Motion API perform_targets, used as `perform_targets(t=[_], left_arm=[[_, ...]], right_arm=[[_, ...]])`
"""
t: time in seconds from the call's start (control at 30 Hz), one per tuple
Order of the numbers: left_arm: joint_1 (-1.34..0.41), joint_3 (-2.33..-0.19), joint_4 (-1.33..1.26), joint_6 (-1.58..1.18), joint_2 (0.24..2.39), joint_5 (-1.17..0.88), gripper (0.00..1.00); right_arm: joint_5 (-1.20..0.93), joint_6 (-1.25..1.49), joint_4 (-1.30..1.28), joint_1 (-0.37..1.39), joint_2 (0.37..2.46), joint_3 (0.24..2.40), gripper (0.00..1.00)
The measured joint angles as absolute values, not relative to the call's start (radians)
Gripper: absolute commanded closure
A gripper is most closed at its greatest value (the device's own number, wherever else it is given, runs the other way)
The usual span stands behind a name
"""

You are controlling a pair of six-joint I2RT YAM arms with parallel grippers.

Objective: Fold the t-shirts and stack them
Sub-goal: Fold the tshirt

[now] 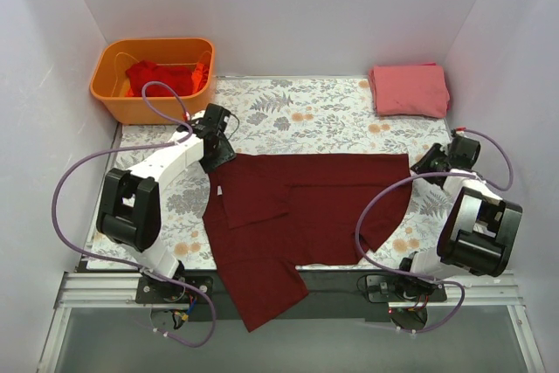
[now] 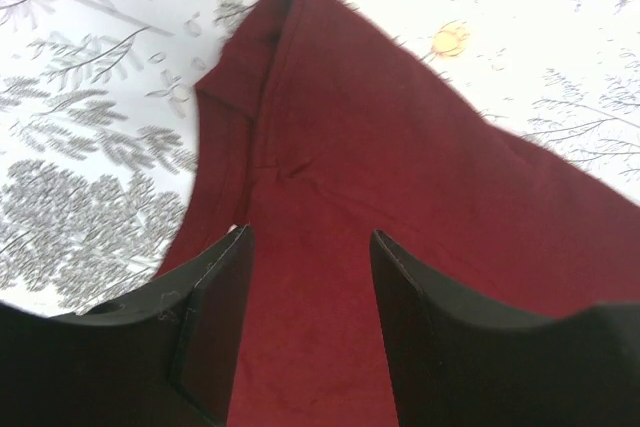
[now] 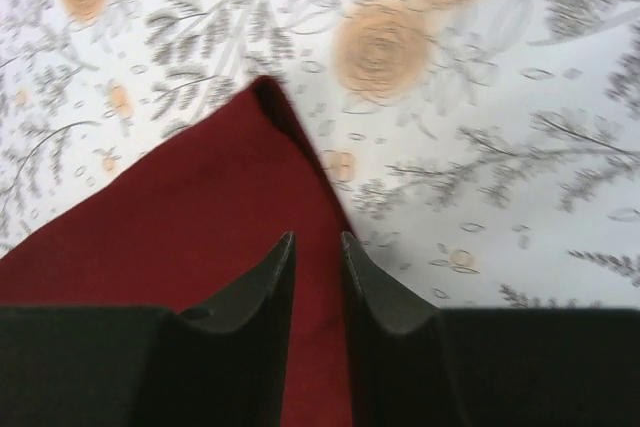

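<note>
A dark maroon t-shirt (image 1: 306, 203) lies spread across the table, partly folded, with one end hanging over the near edge. My left gripper (image 1: 220, 153) is at its far left corner; in the left wrist view the left gripper (image 2: 310, 237) is part open, just above the maroon cloth (image 2: 400, 147). My right gripper (image 1: 425, 163) is at the far right corner; in the right wrist view the right gripper (image 3: 318, 239) has its jaws a narrow gap apart over the shirt's edge (image 3: 220, 217), which lies flat. A folded salmon-pink t-shirt (image 1: 409, 89) lies at the back right.
An orange plastic bin (image 1: 113, 93) at the back left holds crumpled red t-shirts (image 1: 157, 76). A floral tablecloth (image 1: 306, 115) covers the table. White walls close in the back and both sides.
</note>
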State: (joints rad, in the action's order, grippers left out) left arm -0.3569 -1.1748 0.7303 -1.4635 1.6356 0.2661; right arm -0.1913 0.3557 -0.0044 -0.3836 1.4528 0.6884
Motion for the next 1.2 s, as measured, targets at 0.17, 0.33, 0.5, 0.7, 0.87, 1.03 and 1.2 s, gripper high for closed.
perform_targets(t=[0.17, 0.33, 0.5, 0.7, 0.87, 1.03, 1.2], left_arm=[[-0.372, -1.232, 0.716, -1.446, 1.716, 0.25, 0.56], [-0.392, -1.282, 0.695, -1.435, 1.851, 0.234, 0.59], [-0.397, -1.372, 0.707, -1.412, 1.964, 0.239, 0.59], [-0.398, -1.576, 0.765, -1.382, 2.112, 0.303, 0.6], [-0.401, -1.715, 0.767, -1.366, 2.207, 0.376, 0.6], [-0.402, -1.835, 0.751, -1.346, 2.289, 0.434, 0.59], [-0.395, -1.983, 0.755, -1.325, 2.384, 0.461, 0.51]], right_arm=[[-0.25, 0.322, -0.003, -0.251, 1.477, 0.749, 0.69], [-0.294, 0.307, 0.002, -0.146, 1.584, 0.786, 0.69], [-0.317, 0.307, 0.001, -0.149, 1.684, 0.834, 0.69], [-0.324, 0.308, 0.013, -0.149, 1.796, 0.957, 0.69], [-0.344, 0.31, 0.035, -0.15, 1.897, 1.069, 0.68], [-0.351, 0.31, 0.036, -0.151, 1.95, 1.14, 0.64], [-0.355, 0.309, 0.017, -0.151, 1.99, 1.211, 0.57]])
